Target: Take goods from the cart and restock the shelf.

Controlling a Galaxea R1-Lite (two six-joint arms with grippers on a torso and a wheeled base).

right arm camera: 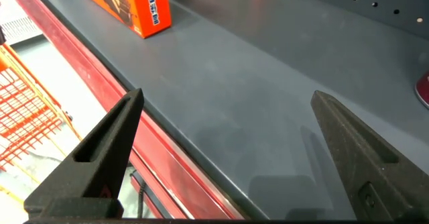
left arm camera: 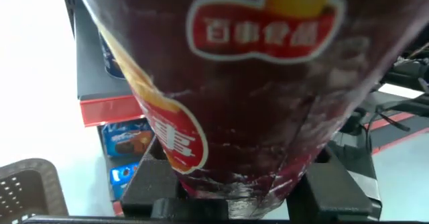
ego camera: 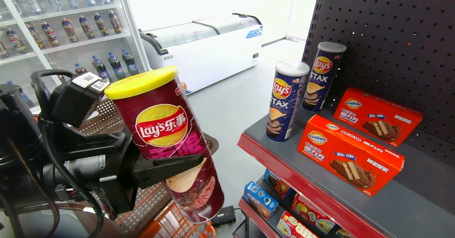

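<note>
1. Left gripper (ego camera: 177, 165) is clamped on a maroon chips can (ego camera: 161, 124) with a yellow lid. One finger crosses the front of the label and I'm gripping a bit below the middle. The left wrist view has the can (left arm camera: 268, 83) wedged tight between the fingers (left arm camera: 154, 190).
2. The can is up in the air and tilted, lid leaning to my left. It sits above the orange cart (ego camera: 170, 223) and well short of the shelf (ego camera: 408, 202).
3. Right gripper (right arm camera: 228, 157) is wide open with nothing in it, hovering over a bare grey stretch of shelf (right arm camera: 221, 83).
4. I reckon the step I'm on is the carry-over, so I'd straighten the can first so its base lands flat.
5. Come in high enough to clear the shelf's red front lip, then lower.
6. The two blue chips cans (ego camera: 286, 101) stand at the near end, with two orange boxes (ego camera: 350, 154) just beside them. Parking next to the blue cans looks sensible, but they're tall and tippy, so leave a gap.
7. Don't let go until the base is fully down, and keep my right arm out of the way.
</note>
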